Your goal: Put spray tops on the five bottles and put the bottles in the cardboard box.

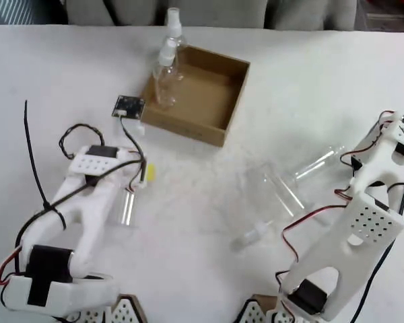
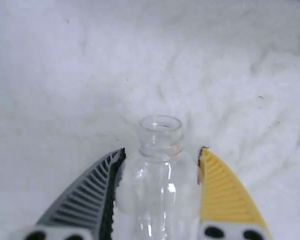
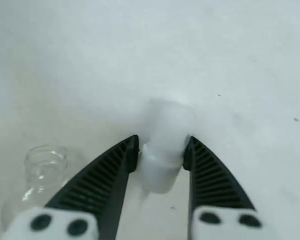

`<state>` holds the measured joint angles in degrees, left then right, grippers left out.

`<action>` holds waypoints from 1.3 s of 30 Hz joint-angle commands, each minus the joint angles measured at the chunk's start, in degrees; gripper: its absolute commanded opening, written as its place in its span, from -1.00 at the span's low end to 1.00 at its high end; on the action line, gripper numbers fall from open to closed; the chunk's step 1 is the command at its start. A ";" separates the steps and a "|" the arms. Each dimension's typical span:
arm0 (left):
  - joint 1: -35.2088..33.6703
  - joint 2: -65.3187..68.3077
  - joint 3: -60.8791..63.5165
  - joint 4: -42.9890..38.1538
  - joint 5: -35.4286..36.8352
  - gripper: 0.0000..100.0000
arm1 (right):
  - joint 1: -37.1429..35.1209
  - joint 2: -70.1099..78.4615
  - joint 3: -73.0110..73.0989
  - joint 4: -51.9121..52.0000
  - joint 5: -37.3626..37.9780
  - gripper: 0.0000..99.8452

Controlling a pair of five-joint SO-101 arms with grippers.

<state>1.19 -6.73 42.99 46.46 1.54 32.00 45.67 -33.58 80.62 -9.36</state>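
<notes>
1. Held bottle. A clear bottle (image 2: 160,192) with an open, uncapped neck sits between the fingers of the left gripper (image 2: 161,151). I read the grey and the yellow finger as pressed against its two sides, so the gripper is pinching it. In the high view this bottle is at the left of the table (image 1: 67,60), beside the left arm. I cannot tell whether it rests on the surface or is lifted.

2. Held spray top. A white spray top (image 3: 162,162) is pinched between the two dark fingers of the right gripper (image 3: 161,140), over the white table. An open bottle neck (image 3: 45,160) shows just beside it, apart from the fingers.

3. Cardboard box. The cardboard box (image 1: 219,128) stands at the far middle of the table.
   - One capped bottle (image 1: 165,77) stands upright inside its far left corner.
   - A second capped bottle (image 1: 174,27) stands at that same corner. I cannot tell whether it is inside or just behind the wall.

4. Loose parts.
   - Two uncapped bottles (image 1: 283,192) (image 1: 318,161) lie on the table between the box and the right arm.
   - A loose spray top (image 1: 251,235) lies near them.

5. Other. A small black circuit board (image 1: 128,105) with a cable is the left arm's wrist camera, carried by the arm.
</notes>
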 commanded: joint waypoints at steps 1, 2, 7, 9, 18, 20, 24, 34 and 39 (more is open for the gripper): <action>0.66 -3.30 -0.44 -1.41 -0.62 -0.89 | -0.40 -3.65 -2.29 1.36 0.00 -0.79; 0.66 -3.30 -0.44 -1.41 -0.62 -0.89 | -0.40 -3.65 -2.29 1.27 0.00 -0.79; 0.66 -3.30 -0.44 -1.41 -0.62 -0.89 | -0.92 -4.26 -2.29 1.10 2.73 -0.92; 0.66 -3.30 -0.44 -1.41 -0.62 -0.89 | -1.98 -4.97 -2.73 1.45 7.03 -0.97; 0.75 -3.56 -0.44 -1.05 -0.62 -0.89 | -2.59 -15.60 -11.87 13.67 8.09 -0.97; 0.75 -4.70 0.00 -1.05 -0.62 -0.89 | -2.77 -18.42 -13.71 15.96 8.09 -0.97; 1.27 -12.09 5.10 -2.81 -0.62 -0.89 | -2.95 -24.40 -14.59 17.54 8.09 -0.97; 4.97 -34.77 26.11 -19.87 -7.74 -0.89 | -8.13 -36.70 -14.51 17.98 8.09 -0.97; 4.79 -44.18 30.59 -21.01 -7.74 -0.89 | -13.41 -44.88 -11.16 17.98 8.00 -0.97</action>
<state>5.05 -42.42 72.18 27.74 -5.67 21.80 7.78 -45.36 97.23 -2.07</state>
